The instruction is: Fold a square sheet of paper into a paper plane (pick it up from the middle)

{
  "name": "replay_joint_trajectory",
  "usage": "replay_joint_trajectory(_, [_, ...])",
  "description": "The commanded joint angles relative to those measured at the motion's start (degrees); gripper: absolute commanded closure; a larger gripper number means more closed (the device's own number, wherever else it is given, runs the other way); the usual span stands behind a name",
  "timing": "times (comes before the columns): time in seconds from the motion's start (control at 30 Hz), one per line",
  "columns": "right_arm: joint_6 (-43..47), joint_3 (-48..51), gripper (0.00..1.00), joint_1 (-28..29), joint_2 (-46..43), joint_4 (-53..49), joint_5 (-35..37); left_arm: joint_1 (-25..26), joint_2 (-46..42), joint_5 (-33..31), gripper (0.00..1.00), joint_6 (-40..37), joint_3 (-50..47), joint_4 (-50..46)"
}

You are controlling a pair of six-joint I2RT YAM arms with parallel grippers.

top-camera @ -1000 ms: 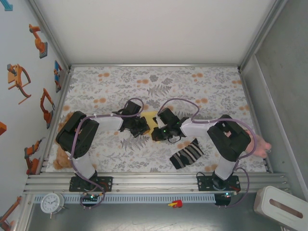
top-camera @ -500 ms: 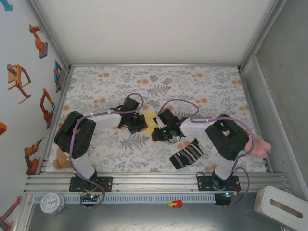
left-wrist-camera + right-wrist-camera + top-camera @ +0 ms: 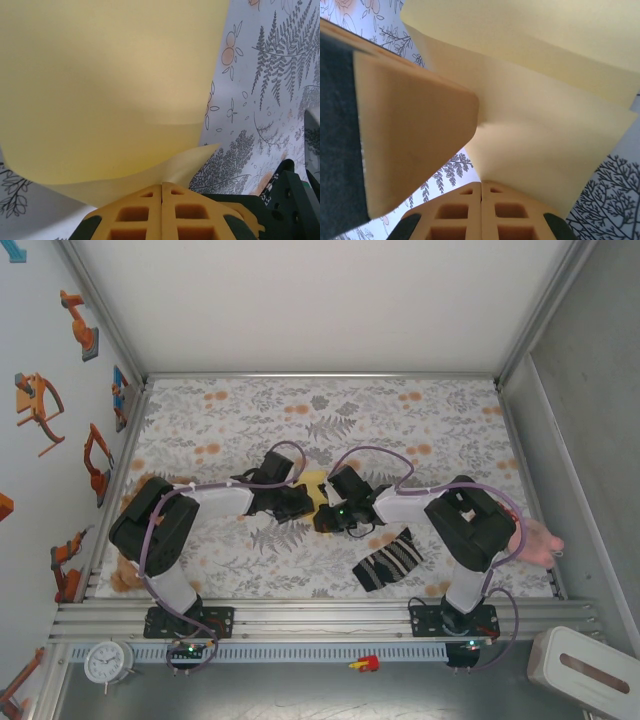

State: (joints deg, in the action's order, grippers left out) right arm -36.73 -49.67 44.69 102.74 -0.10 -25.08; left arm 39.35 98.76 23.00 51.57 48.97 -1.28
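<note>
Over the floral tablecloth (image 3: 400, 420), left hand (image 3: 161, 186) and right hand (image 3: 481, 184) pinch the mostly hidden square sheet of paper (image 3: 315, 483).

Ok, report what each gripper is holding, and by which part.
Both hold the square sheet of paper: the left gripper pinches a folded edge by a corner, the right gripper another edge, fingertips closed.

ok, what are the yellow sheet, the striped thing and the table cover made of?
Yellow sheet: thin matte paper; bends in smooth curves with crisp edges.
Striped thing: knit fabric, likely a sock; limp outline, black-and-white bands.
Table cover: printed cloth or vinyl, can't tell which; flat floral print, no glare.
</note>
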Motion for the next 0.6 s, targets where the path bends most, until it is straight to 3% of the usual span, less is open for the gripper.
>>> replay_joint_trajectory(0.0, [-0.97,1.82,1.00,0.05,2.44,-2.27,1.04,0.05,1.05,0.02,0.96,-1.19,-0.63,0.59])
replay_joint_trajectory(0.57, [-1.95,1.34,1.00,-0.19,0.98,-2.41,0.65,-1.85,3.80,-1.70,0.97,-2.19,-2.96,0.84])
